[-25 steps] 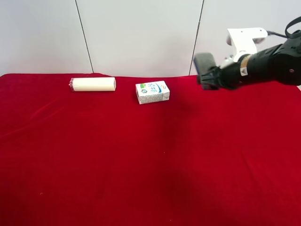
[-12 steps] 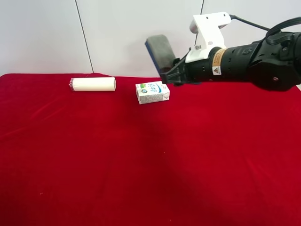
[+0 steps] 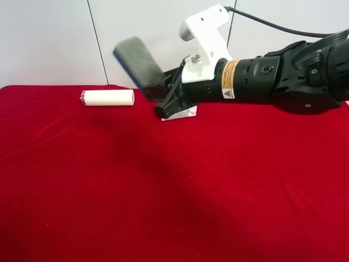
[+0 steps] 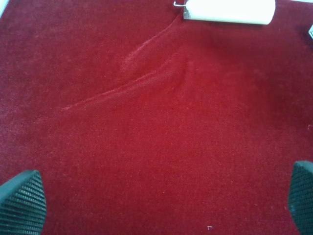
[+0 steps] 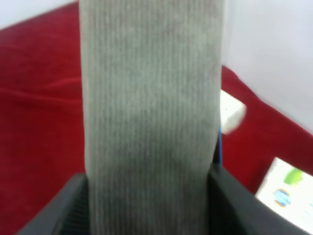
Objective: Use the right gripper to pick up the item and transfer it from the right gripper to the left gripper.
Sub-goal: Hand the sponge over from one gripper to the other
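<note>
My right gripper (image 3: 163, 90), on the black arm with the white-and-orange patch, is shut on the item (image 3: 138, 61), a grey felt pad with a thin blue base. It holds the item tilted in the air above the back of the red cloth. In the right wrist view the item (image 5: 149, 112) fills the middle between the black jaws. My left gripper (image 4: 161, 200) is open and empty, with its two fingertips (image 4: 22, 200) wide apart above bare red cloth. The left arm does not show in the exterior high view.
A cream cylinder (image 3: 108, 97) lies at the back of the red cloth (image 3: 163, 191) and also shows in the left wrist view (image 4: 229, 11). A white printed carton (image 3: 182, 113) sits mostly hidden behind my right gripper. A white wall stands behind the table.
My right arm has swung from the exterior high view's right towards its left with the item, which is now above and left of the carton.
</note>
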You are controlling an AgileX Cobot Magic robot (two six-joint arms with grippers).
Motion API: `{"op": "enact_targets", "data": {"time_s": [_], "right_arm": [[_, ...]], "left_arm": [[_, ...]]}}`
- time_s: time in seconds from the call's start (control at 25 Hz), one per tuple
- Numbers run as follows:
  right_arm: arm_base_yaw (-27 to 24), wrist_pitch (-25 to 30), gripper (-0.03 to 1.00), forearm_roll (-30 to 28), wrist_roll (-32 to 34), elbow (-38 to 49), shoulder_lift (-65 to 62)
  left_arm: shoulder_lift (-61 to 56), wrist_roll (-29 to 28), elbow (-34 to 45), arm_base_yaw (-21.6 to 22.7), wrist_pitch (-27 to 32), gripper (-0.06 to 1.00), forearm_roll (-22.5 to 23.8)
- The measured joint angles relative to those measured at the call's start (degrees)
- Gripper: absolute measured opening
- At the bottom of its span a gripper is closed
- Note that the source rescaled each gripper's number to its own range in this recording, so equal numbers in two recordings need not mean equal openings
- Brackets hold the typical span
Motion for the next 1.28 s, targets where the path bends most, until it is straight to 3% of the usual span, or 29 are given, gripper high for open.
{"op": "enact_targets", "data": {"time_s": [0.36, 0.72, 0.96, 1.16, 1.28], "right_arm": [[0.64, -11.43, 0.07, -4.17, 2.47, 0.00, 0.00], [0.64, -12.02, 0.07, -4.76, 2.53, 0.00, 0.00], [0.64, -12.81, 0.07, -4.76, 2.53, 0.00, 0.00], [0.64, -14.57, 0.07, -4.71, 2.53, 0.00, 0.00], [0.64, -13.22, 0.07, -4.71, 2.53, 0.00, 0.00]], "left_arm": [[0.00, 0.06, 0.00, 0.00, 0.00, 1.00, 0.00], [0.00, 0.00, 0.00, 0.00, 0.00, 1.00, -0.70], [0.13, 0.25, -0.07, 0.00, -3.17, 1.00, -7.98], [6.80, 3.39, -0.48, 0.00, -15.21, 1.00, -17.45], [15.06, 10.57, -0.54, 0.00, -21.68, 1.00, -24.76]]}}
